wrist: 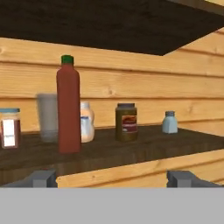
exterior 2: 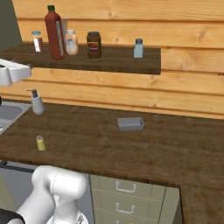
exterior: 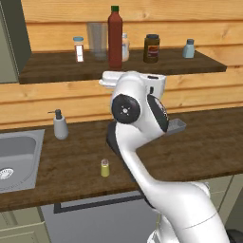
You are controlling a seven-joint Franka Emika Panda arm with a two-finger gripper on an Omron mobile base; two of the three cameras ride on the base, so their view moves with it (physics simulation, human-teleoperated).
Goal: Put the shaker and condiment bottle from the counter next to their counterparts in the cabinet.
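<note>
While the red bottle stands on the cabinet shelf close by the cream bottle, the left base view leaves the tiny shaker on the bench, near the front edge, where a clumsy reach could tip it off. From the right base view, the shaker sits well apart from the blue shaker. Through the hand view the pincer gapes released and holds nothing, level with the shelf front, so swinging away could clip the red bottle.

red bottle upright on shelf

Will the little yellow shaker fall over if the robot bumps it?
Probably. The shaker stands upright on the counter on a narrow base, so a nudge could tip it. It's round, so it might then roll. It's tiny, likely light.
</note>
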